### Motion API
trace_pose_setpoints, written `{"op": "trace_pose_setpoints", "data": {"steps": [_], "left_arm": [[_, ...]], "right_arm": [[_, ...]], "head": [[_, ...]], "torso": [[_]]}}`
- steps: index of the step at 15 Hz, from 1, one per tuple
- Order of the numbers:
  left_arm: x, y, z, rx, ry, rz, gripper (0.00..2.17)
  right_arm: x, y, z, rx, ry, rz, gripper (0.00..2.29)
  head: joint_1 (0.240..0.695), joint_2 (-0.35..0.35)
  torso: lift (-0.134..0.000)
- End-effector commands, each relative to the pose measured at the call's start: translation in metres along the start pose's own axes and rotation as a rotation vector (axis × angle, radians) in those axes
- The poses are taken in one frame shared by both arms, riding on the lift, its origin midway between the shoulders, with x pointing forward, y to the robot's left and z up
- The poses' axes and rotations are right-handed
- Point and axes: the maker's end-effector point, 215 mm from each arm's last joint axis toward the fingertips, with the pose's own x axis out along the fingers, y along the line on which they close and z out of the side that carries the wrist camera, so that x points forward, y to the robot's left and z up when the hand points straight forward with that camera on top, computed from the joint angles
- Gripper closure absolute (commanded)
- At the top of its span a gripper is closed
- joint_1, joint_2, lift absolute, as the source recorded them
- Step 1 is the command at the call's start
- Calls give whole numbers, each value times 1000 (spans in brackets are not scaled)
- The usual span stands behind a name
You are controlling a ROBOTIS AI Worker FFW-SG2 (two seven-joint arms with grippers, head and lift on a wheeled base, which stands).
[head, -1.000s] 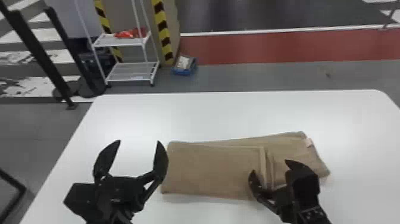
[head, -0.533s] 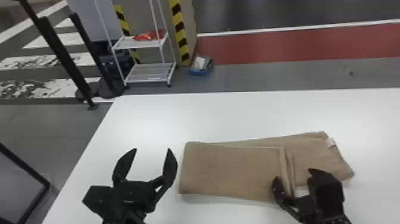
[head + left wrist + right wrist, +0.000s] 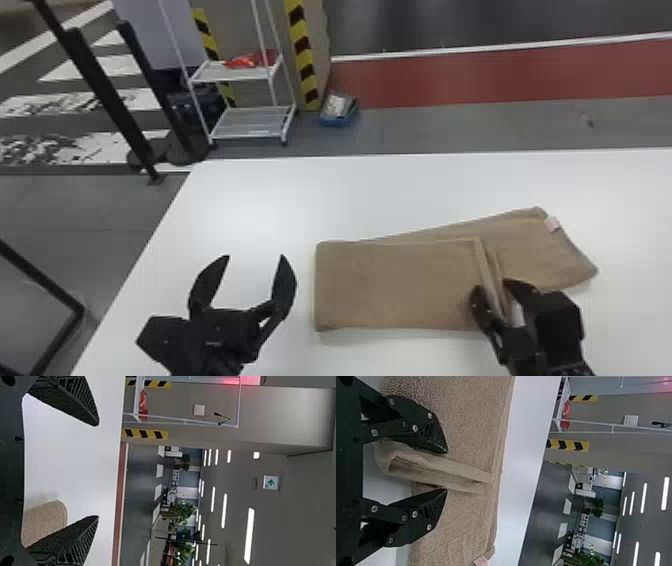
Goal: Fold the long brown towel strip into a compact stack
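The brown towel [image 3: 395, 285] lies folded on the white table, its upper layer ending in a raised double edge above a lower layer that slants out to the right. My right gripper [image 3: 492, 295] is at the near end of that raised edge; in the right wrist view the right gripper [image 3: 447, 471] is open, with the towel's raised fold [image 3: 435, 469] between its fingers, not pinched. My left gripper [image 3: 255, 260] stands open left of the towel. In the left wrist view, the left gripper [image 3: 98, 471] has a rounded towel corner [image 3: 45, 520] beside one finger.
The white table [image 3: 260, 200] extends behind and to the left of the towel. Beyond its far edge stand a white wire rack [image 3: 250, 122], a small blue bin [image 3: 339, 112] on the floor and black posts [image 3: 100, 90] at the left.
The head view has shifted, so the scene sits farther right. The right gripper now has the towel's raised edge between its fingers. The left gripper stays open beside the towel.
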Motion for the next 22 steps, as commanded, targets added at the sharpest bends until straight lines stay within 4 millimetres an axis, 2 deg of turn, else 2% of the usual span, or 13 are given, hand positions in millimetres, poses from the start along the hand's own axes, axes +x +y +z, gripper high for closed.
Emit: {"op": "trace_pose_setpoints", "data": {"steps": [1, 2, 7, 8, 13, 14, 15, 17, 20, 22], "left_arm": [[-1, 0, -4, -3, 8, 1, 36], [-2, 2, -5, -4, 7, 1, 36], [-3, 5, -11, -16, 18, 8, 36], [-3, 5, -12, -14, 19, 8, 36], [-4, 6, -16, -16, 27, 9, 36], [-3, 7, -17, -15, 28, 11, 36], [-2, 7, -16, -16, 27, 11, 39], [-2, 8, -15, -19, 23, 13, 39], [-2, 16, -14, -22, 19, 26, 39], [-3, 20, -14, -27, 19, 31, 39]], "right_arm": [[-1, -1, 0, 2, -2, -1, 691], [-1, -1, 2, 3, -8, -1, 785], [-1, 0, 2, 9, -7, -2, 822], [-1, 1, 2, 11, -7, -1, 1048], [0, 2, 3, 17, -9, -1, 1062], [0, 3, 4, 19, -12, 0, 1244], [0, 3, 10, 19, -23, 4, 1322], [-2, 5, 25, 22, -49, 6, 1322], [-6, 3, 66, 27, -113, 19, 1322], [-11, -20, 100, 39, -166, -10, 1322]], "head": [[695, 206], [695, 206], [695, 210], [695, 211], [695, 215], [695, 216], [695, 217], [695, 220], [695, 227], [695, 240]], "torso": [[-121], [-121], [-121], [-121], [-121], [-121], [-121], [-121], [-121], [-121]]}}
